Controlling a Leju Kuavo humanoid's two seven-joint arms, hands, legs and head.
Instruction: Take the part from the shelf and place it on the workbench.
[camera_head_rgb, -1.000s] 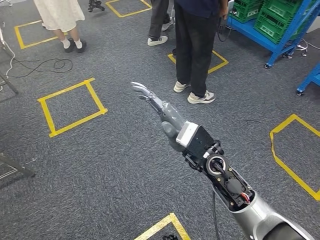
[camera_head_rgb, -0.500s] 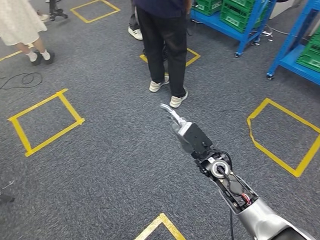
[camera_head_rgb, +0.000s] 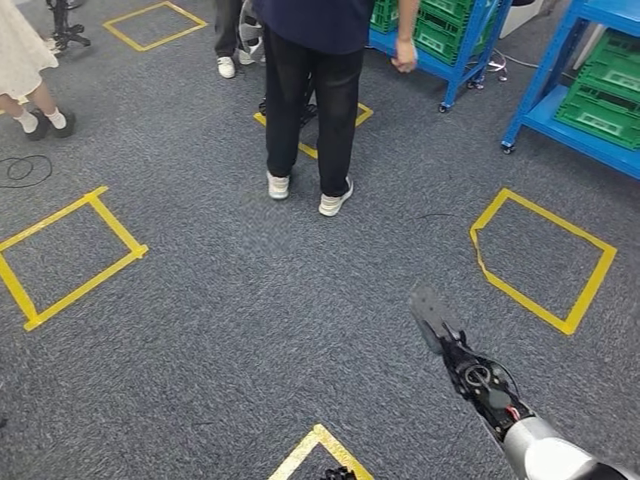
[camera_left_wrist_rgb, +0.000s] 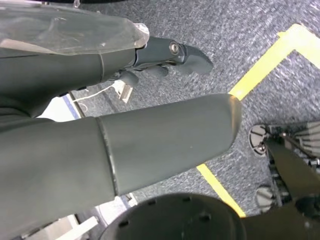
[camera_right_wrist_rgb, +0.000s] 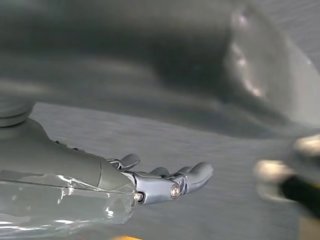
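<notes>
Grey ribbed carpet (camera_head_rgb: 226, 330), seemingly empty right hand (camera_right_wrist_rgb: 166, 182)

Premises present as an industrial workshop or robot test floor. Flooring is grey carpet (camera_head_rgb: 226, 300) marked with yellow tape squares (camera_head_rgb: 543, 255) laid out as floor stations. Blue metal shelving (camera_head_rgb: 558, 95) on castors holds green plastic crates (camera_head_rgb: 604, 100). A person (camera_head_rgb: 313, 90) stands nearby. A loose cable (camera_head_rgb: 19, 168) lies on the floor.
</notes>
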